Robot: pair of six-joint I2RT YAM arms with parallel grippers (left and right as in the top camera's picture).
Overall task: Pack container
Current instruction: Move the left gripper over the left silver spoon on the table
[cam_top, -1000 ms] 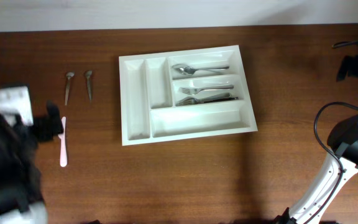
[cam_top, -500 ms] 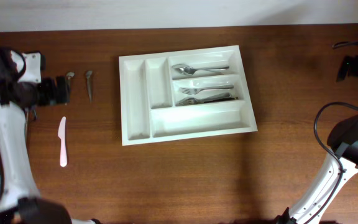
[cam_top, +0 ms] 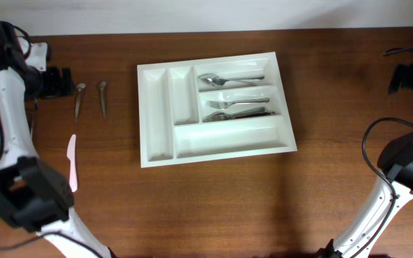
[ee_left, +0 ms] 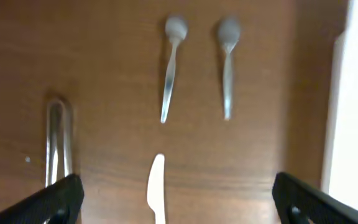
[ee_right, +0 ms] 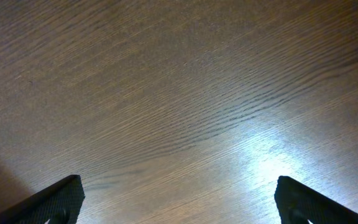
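Jaws of the left gripper (cam_top: 63, 82) are spread wide and empty, far left of the container (cam_top: 141, 115), which is set mid-table. A spoon (cam_top: 79, 100), a second spoon (cam_top: 102, 97) and a white knife (cam_top: 72, 163) are laid nearer its left wall. Cutlery (cam_top: 231, 107) is held in its crosswise compartments. The right gripper (ee_right: 179, 183) is likewise spread, well right of it.

Container (cam_top: 156, 136): one, white, five compartments, two narrow and three long
Metal spoons: two on the table left of the container, left spoon (cam_top: 79, 100) and right spoon (cam_top: 102, 98)
White plastic knife (cam_top: 71, 150): one, nearer than the spoons
Other metal utensil (ee_left: 58, 140): one, left of the knife, kind unclear
Cutlery in the container (cam_top: 231, 77): in two long compartments, too overlapped to count
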